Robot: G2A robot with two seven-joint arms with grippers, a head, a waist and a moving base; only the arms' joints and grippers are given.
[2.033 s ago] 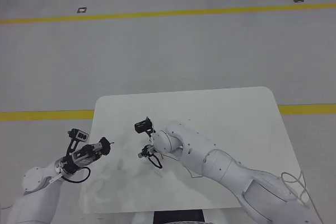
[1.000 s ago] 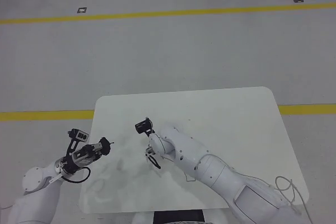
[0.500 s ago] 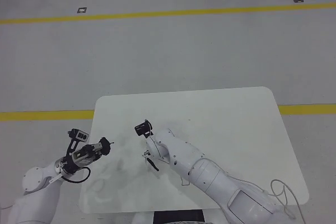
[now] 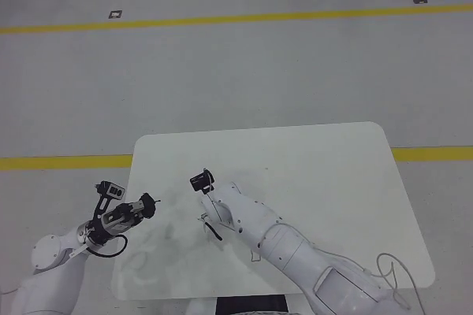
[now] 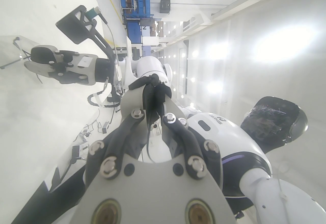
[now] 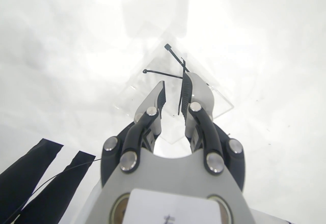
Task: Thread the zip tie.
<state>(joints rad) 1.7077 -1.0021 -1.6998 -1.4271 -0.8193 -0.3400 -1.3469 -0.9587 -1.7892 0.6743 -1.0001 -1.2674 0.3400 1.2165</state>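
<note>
My right gripper (image 6: pixel 174 78) hangs open over a clear flat tray (image 6: pixel 219 105) on the white table (image 4: pixel 323 157). Three black zip ties lie there: one (image 6: pixel 175 57) slants away from the fingertips, one (image 6: pixel 160 73) lies crosswise, and one (image 6: pixel 181 97) runs along the inner pad of a finger. In the top view the right gripper (image 4: pixel 208 225) is over the table's left-centre. My left gripper (image 5: pixel 152 85) is shut on a thin black zip tie (image 5: pixel 148 133) that trails back between its fingers. It is held up just off the table's left edge (image 4: pixel 147 205).
The right arm's gripper (image 5: pixel 43 62) appears in the left wrist view, low over the table. The table's right and far parts (image 4: pixel 339 181) are bare white surface. Yellow floor lines (image 4: pixel 221 19) run beyond the table.
The right arm's forearm and elbow have swung toward the near-left while its gripper stayed over the same spot on the table. The left arm has not moved.
</note>
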